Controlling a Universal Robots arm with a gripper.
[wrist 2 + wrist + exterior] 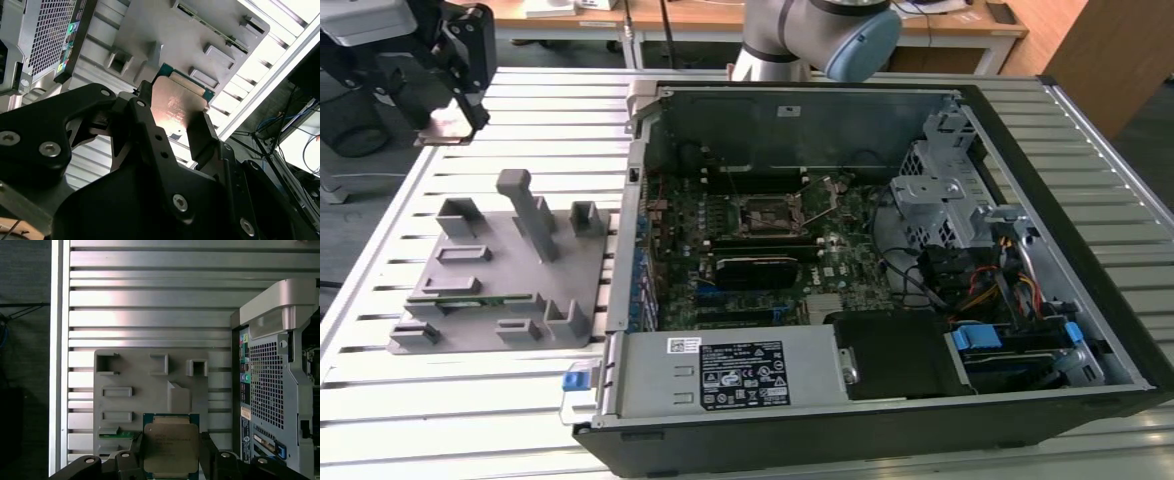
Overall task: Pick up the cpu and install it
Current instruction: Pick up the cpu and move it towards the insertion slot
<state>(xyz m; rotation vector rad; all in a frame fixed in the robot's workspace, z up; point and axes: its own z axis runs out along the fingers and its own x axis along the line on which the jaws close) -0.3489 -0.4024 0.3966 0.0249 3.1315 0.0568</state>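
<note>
Cpu (170,445) aloft, pincer (171,456) clamped — on its edges

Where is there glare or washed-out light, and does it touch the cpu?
Second wrist view: the table slats wash out to white, and the cpu lid carries a pinkish sheen. First wrist view: bright patches on the slats, cpu evenly lit. Exterior view: even light.
</note>
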